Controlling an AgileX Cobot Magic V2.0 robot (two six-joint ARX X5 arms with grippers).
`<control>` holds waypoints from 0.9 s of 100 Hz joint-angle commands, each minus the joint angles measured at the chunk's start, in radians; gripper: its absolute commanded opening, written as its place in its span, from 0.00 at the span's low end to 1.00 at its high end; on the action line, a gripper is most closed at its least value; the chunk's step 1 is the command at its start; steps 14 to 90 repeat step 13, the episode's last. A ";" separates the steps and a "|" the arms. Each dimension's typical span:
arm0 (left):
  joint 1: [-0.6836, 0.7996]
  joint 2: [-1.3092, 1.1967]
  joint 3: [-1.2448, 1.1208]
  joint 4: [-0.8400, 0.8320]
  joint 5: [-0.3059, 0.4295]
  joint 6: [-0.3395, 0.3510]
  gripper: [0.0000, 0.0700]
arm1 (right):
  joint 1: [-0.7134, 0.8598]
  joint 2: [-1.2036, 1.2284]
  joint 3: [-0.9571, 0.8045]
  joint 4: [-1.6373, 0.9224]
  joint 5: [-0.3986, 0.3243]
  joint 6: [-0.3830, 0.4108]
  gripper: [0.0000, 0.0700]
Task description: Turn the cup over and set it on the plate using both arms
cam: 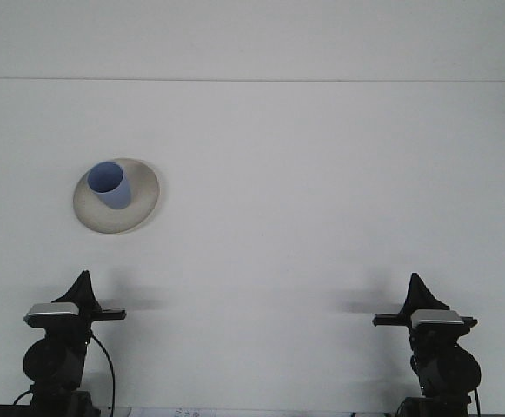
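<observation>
A blue cup [109,185] stands upright, mouth up, on a pale round plate [141,207] at the left of the white table. My left gripper [83,282] rests at the bottom left, well in front of the plate and apart from it. At the bottom right sits my right gripper [419,285], far from the cup. Each gripper shows only as a dark pointed shape above its arm, with nothing held.
The white table [304,191] stretches back to an edge line near the top of the view. A black cable [109,369] hangs beside the left arm's base.
</observation>
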 commanded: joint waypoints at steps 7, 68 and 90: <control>0.000 -0.001 -0.019 0.010 -0.002 0.009 0.02 | 0.000 0.000 -0.002 0.014 0.000 -0.005 0.01; 0.000 -0.001 -0.019 0.010 -0.002 0.009 0.02 | 0.000 0.000 -0.002 0.014 0.000 -0.005 0.01; 0.000 -0.001 -0.019 0.010 -0.002 0.009 0.02 | 0.000 0.000 -0.002 0.014 0.000 -0.005 0.01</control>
